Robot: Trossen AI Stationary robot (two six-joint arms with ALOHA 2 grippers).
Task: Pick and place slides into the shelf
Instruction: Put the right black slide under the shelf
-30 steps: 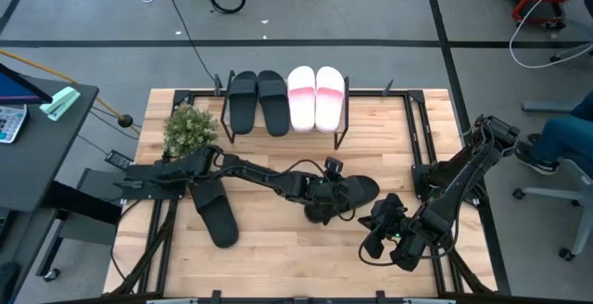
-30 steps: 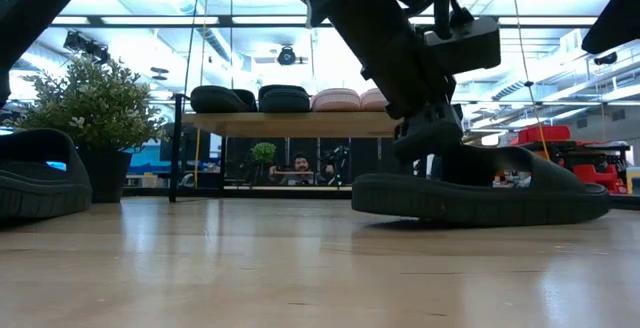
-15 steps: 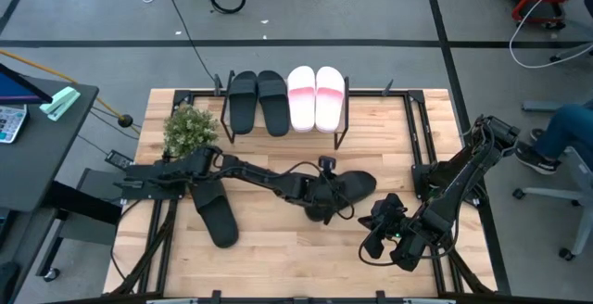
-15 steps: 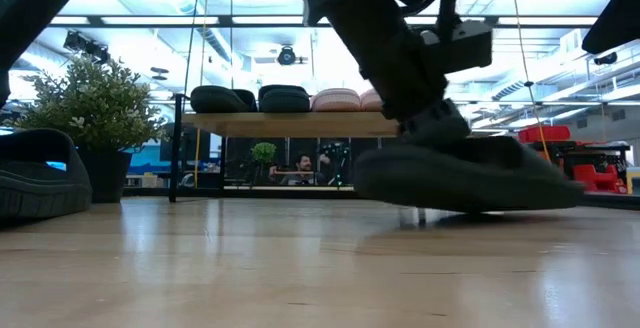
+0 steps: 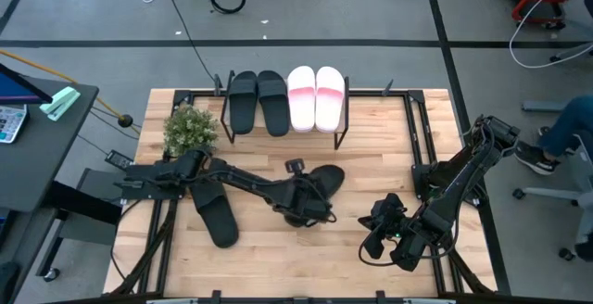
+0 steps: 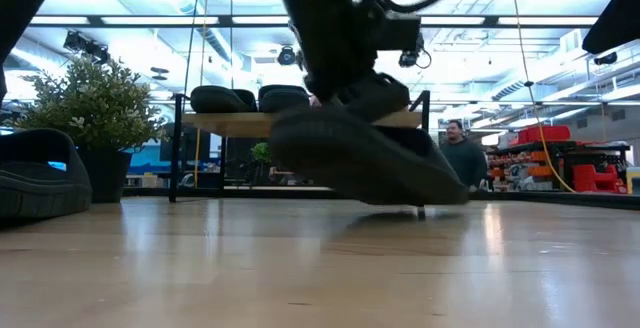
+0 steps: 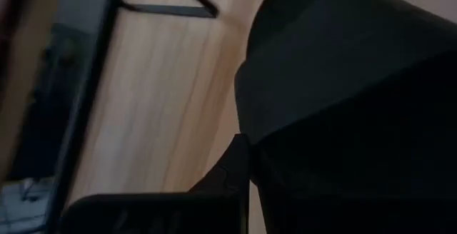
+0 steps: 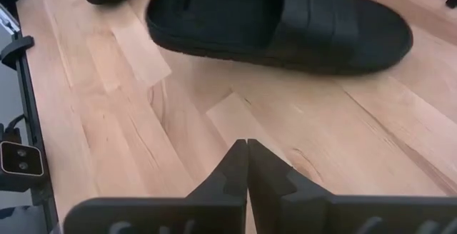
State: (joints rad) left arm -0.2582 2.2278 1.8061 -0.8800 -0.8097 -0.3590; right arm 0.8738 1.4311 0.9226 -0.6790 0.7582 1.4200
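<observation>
Four slides: sat on the shelf [image 5: 283,93], beyond the left gripper [image 5: 298,202].
Carried black slide [image 5: 313,184]: clamped in the left gripper, lifted off the table [image 5: 269,258], tilted.
Floor slide [image 5: 214,213]: flat, back near that arm's base.
Handling: likely light, flexible foam; strap or sole edge grips best.
Right gripper [image 8: 247,164]: pressed together, idle, well aside.
</observation>
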